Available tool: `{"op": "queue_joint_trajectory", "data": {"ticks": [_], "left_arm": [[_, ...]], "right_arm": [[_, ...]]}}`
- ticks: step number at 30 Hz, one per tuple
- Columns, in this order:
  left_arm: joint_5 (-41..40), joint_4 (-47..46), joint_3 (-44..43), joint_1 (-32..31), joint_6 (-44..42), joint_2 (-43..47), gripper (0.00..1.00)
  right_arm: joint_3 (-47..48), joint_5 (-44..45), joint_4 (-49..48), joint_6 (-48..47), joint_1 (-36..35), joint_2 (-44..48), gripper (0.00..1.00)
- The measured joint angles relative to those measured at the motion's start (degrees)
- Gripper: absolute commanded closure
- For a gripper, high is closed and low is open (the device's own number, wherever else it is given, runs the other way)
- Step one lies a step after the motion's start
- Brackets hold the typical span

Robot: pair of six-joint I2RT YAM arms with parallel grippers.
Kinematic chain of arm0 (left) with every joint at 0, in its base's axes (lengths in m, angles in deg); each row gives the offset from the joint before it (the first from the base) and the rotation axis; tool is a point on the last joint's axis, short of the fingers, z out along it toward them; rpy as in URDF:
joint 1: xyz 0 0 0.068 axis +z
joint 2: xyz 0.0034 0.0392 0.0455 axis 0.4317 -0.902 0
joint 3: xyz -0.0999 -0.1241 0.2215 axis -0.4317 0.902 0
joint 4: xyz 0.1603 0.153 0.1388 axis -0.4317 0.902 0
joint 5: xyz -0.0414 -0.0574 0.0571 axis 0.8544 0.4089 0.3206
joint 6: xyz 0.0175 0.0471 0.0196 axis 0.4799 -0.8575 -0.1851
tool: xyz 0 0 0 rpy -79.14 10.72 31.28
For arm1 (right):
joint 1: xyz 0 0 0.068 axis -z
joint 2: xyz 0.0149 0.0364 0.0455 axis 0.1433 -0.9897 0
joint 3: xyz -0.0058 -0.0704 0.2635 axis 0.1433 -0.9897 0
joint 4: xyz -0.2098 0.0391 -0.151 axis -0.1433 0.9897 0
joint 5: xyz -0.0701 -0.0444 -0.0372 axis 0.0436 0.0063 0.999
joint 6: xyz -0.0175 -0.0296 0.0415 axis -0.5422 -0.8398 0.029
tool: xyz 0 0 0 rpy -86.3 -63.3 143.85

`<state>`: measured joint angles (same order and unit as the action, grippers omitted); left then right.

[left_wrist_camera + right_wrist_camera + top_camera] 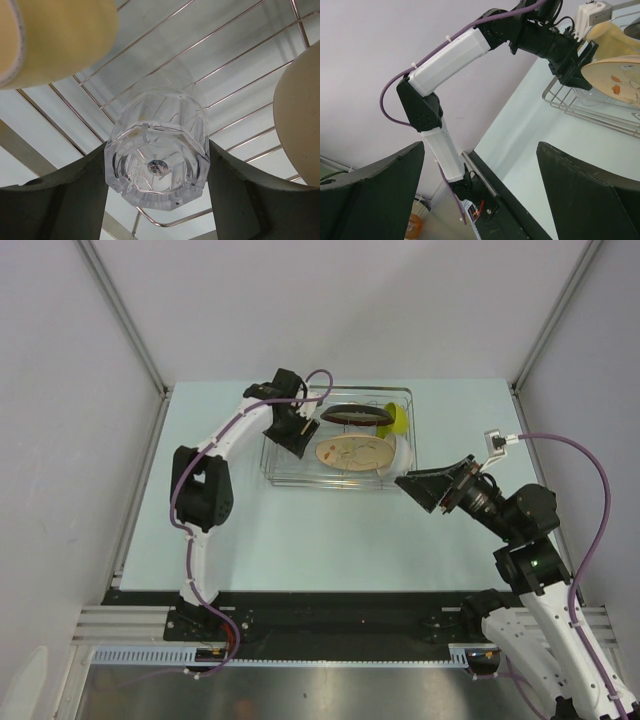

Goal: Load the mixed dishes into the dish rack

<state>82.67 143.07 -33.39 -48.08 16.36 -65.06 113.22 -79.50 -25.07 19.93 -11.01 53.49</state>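
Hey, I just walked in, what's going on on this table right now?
The left gripper is shut on the small clear glass, holding it over the left end of the dish rack. Already in the rack are the beige patterned plate, the dark red-brown dish, the lime-green bowl and the white bowl. The cream-yellow mug shows close by the glass. The right gripper hangs open and empty just right of the rack.
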Motion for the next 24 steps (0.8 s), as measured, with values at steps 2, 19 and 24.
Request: {"op": "queue_joint_trajectory", "data": {"ticks": [2,19,24], "left_arm": [[-0.02,-0.02,0.00,0.00,0.00,0.00,0.45],[0.20,-0.22,4.22,-0.09,-0.17,8.35,0.00],[0.13,2.89,0.35,-0.13,-0.02,15.15,0.00]], "right_arm": [[-0.22,-0.09,-0.04,0.02,0.00,0.15,0.00],[-0.44,0.39,4.00,-1.66,0.11,0.04,0.00],[7.91,5.31,14.75,-7.34,0.09,-5.38,0.00]]}}
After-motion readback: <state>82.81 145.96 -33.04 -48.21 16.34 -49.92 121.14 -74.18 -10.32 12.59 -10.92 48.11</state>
